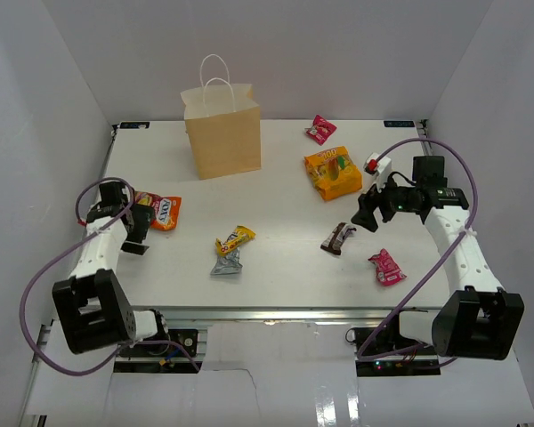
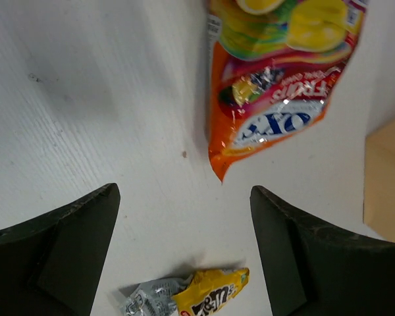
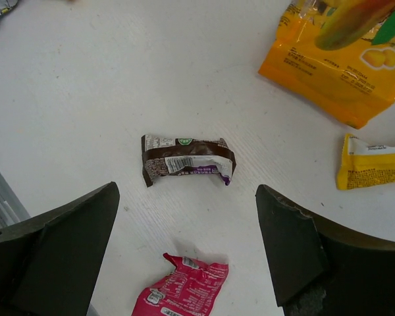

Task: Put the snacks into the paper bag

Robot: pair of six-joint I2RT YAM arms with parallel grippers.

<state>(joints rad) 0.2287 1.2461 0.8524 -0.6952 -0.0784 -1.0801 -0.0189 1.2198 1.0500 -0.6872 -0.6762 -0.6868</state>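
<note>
Upright paper bag (image 1: 222, 133), scattered snacks (image 1: 333, 173), white table (image 1: 276, 209)

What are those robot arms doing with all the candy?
Two robot arms should put the snacks into the paper bag. The right arm's fingers, open, aim at the dark brown bar; the left arm's fingers, also open, are near an orange packet. Nothing is held; snacks lie scattered on the table.

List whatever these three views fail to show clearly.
Paper bag: top view shows only its outer wall; contents unknown.
Orange snack bag: left wrist view, cut by the top edge.
Yellow packet: right wrist view, cut by the right edge.
Pink packet: right wrist view, cut by the bottom edge.
Brown bar: top view, lettering too small to read.
</note>
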